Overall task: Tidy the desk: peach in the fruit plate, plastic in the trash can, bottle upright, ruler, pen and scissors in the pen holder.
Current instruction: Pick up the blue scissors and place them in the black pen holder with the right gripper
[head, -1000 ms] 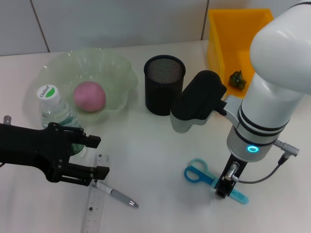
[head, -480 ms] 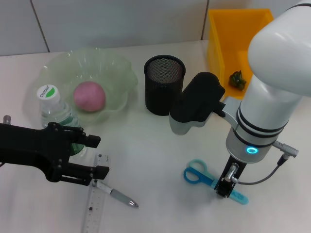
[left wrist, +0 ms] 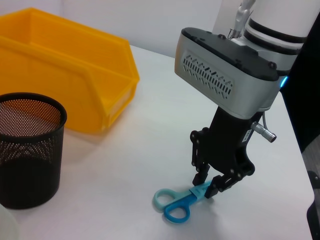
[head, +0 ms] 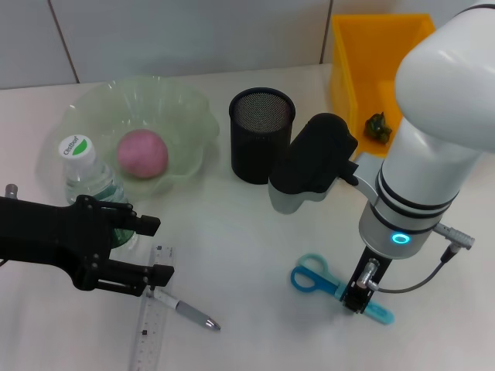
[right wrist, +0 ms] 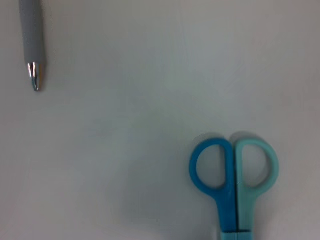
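Almost nothing has moved since a second ago: the right arm has eased slightly toward the scissors (head: 338,284), and the scissors' handle rings have shifted a touch to the left; everything else sits where it was. At far left, the left gripper (head: 151,249) hovers well above the table (head: 247,232), its fingers spread apart with nothing between them, the upper one close by the bottle (head: 87,176) and the lower one above the ruler (head: 151,317). The bottle stands upright beside the plate (head: 189,116), and the peach (head: 142,153) lies inside the plate. The ruler lies flat at the near edge, with the pen (head: 189,313) beside it, its silver tip pointing right; the right wrist view catches that tip (right wrist: 33,75) too. In the middle, the black mesh holder (head: 261,131) stands upright, with no tools showing in it. Right of it, the right arm reaches down, and the right gripper (left wrist: 209,186) is at the scissors, its fingertips set on either side of the blades just below the handles; they look closed on the blades, though contact is hard to confirm. The scissors lie flat on the table, rings toward the left. At far right the yellow bin (head: 371,62) holds a small dark crumpled piece (head: 377,127), presumably the plastic.
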### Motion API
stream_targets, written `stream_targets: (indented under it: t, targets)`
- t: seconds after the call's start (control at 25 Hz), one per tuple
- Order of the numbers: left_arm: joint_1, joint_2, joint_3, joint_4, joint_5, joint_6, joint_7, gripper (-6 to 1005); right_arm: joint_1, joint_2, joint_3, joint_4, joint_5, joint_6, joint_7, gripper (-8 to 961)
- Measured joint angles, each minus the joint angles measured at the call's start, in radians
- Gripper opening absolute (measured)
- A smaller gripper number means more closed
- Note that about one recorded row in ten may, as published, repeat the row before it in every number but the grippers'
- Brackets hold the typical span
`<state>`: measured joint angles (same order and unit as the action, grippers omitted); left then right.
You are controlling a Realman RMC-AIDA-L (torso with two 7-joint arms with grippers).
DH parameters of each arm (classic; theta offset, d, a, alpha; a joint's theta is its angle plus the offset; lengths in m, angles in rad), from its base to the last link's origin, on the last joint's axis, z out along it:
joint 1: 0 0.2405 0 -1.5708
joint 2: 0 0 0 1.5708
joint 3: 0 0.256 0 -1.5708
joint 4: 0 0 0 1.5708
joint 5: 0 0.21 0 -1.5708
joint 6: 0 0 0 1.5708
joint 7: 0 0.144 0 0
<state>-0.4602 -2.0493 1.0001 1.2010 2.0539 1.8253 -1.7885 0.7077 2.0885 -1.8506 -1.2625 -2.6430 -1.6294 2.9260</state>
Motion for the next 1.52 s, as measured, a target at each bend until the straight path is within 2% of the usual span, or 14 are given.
stream_targets:
  t: [0.24,0.4,0.64,0.72,0.76,0.8,0.84,1.0,1.28,1.4,1.52]
  targets:
    - [0.0,0.0,-0.001,0.0,0.0,0.0,-0.003,784,-0.003,-0.003,0.038,-0.05,-0.003,-0.023,-0.002,206]
    - [0.0,0.0,-0.007,0.0,0.0,0.002,-0.004,784,-0.029,-0.006,0.162,-0.142,-0.002,-0.056,-0.035,207]
    - [0.0,-0.003,-0.008,0.0,0.0,0.002,-0.004,784,-0.075,-0.005,0.274,-0.234,0.006,-0.063,-0.098,207]
    - [-0.001,-0.005,-0.008,0.0,0.0,0.002,-0.004,784,-0.098,-0.005,0.351,-0.287,0.046,-0.063,-0.145,206]
    - [-0.001,-0.005,-0.008,0.0,0.0,0.002,-0.004,784,-0.098,-0.005,0.351,-0.287,0.046,-0.063,-0.145,206]
    - [-0.001,-0.006,-0.008,0.0,0.0,0.002,-0.005,784,-0.108,-0.005,0.408,-0.312,0.079,-0.061,-0.177,206]
    - [-0.001,-0.006,-0.008,0.0,0.0,0.002,-0.005,784,-0.108,-0.005,0.408,-0.312,0.079,-0.061,-0.177,206]
    - [-0.001,-0.006,-0.009,0.0,0.0,0.002,-0.011,784,-0.123,-0.007,0.546,-0.348,0.166,-0.044,-0.272,207]
    - [-0.002,-0.007,-0.011,-0.001,-0.005,0.001,-0.013,784,-0.127,-0.008,0.652,-0.352,0.254,0.04,-0.367,206]
    - [-0.002,-0.008,-0.012,-0.002,-0.007,0.001,-0.014,784,-0.135,-0.009,0.657,-0.273,0.321,0.165,-0.453,209]
    - [-0.002,-0.008,-0.012,-0.002,-0.008,0.001,-0.015,784,-0.129,-0.009,0.653,-0.223,0.334,0.221,-0.483,213]
